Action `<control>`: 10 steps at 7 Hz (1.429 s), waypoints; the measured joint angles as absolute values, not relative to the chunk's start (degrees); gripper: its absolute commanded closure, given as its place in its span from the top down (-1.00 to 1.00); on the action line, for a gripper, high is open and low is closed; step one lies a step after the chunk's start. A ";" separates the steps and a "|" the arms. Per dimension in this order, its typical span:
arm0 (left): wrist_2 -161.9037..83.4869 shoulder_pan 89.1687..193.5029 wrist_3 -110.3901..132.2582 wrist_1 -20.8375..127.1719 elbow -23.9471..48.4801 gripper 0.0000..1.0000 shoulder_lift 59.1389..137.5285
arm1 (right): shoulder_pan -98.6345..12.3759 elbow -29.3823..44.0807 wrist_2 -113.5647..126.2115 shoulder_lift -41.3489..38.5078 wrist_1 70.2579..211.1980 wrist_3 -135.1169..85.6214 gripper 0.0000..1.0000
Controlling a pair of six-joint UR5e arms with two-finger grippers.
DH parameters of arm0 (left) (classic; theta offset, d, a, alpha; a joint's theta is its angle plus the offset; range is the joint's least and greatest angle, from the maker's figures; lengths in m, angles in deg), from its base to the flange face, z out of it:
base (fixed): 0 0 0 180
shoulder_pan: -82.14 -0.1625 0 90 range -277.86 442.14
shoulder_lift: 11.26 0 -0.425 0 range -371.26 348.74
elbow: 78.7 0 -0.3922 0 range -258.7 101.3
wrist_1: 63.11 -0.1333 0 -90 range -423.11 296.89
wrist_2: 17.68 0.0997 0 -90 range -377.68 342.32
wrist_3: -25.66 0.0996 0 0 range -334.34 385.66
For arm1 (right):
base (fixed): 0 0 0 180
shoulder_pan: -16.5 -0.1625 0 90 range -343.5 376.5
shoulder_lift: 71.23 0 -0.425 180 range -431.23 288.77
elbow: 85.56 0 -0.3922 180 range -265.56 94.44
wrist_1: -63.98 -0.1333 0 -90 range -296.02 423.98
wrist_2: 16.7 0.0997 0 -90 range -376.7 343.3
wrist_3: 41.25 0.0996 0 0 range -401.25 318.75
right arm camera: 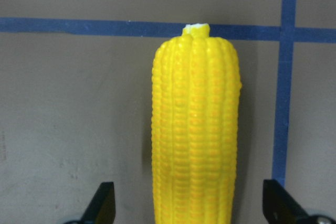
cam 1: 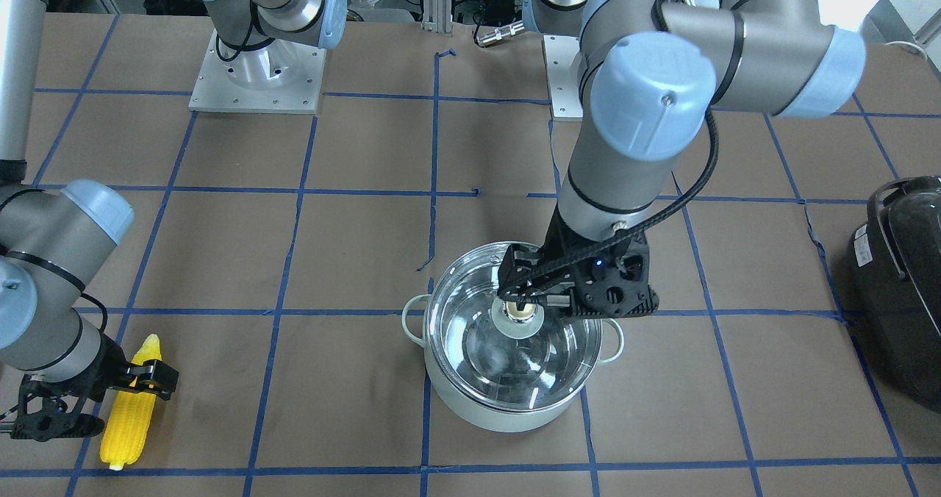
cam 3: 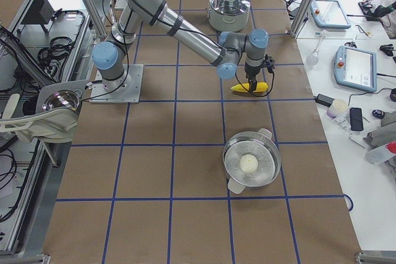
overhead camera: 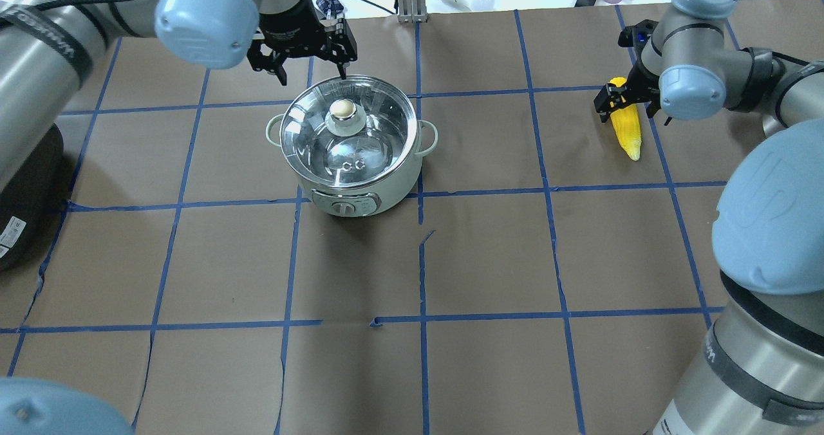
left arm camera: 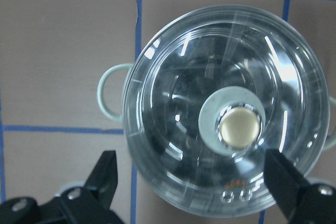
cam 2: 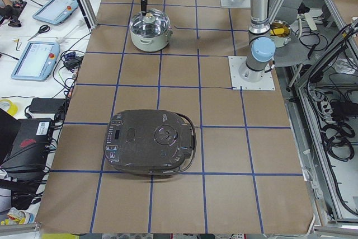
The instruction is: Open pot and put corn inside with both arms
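Not started: lid [overhead camera: 347, 140] on pot [overhead camera: 344, 202], corn [overhead camera: 626, 129] on table [overhead camera: 489, 255]
L gripper [left arm camera: 190, 163] over lid, R gripper [right arm camera: 188, 192] straddling corn, both w/ jaws apart (no grip yet)

Brown table [overhead camera: 489, 248] gridded with blue tape [overhead camera: 546, 191]; white side bench [cam 2: 33, 33] carries two grey tablets [cam 2: 34, 60]

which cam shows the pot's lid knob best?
Left wrist-mounted: the knob is large, unobstructed, seen from above. Overhead exterior shows it smaller; front-facing has the left claw partly covering it; side views tiny; right wrist none.
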State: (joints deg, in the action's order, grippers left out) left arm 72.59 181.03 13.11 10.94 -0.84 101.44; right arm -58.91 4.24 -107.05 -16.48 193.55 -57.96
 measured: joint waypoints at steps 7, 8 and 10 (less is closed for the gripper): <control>72.55 183.09 12.21 12.36 -0.06 -0.34 104.99 | -58.94 2.83 -107.19 -15.62 193.57 -53.86 -1.00; 72.47 183.10 12.21 12.46 0.00 -0.35 104.75 | -59.21 2.26 -106.98 -13.83 191.83 -51.58 -1.00; 72.48 183.02 12.30 12.81 -0.70 -0.48 103.99 | -63.08 -0.17 -108.04 -11.04 187.33 -45.73 -1.00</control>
State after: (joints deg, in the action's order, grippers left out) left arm 72.48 183.02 12.30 12.81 -0.70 103.99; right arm -63.08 -0.17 -108.04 -11.04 187.33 -45.73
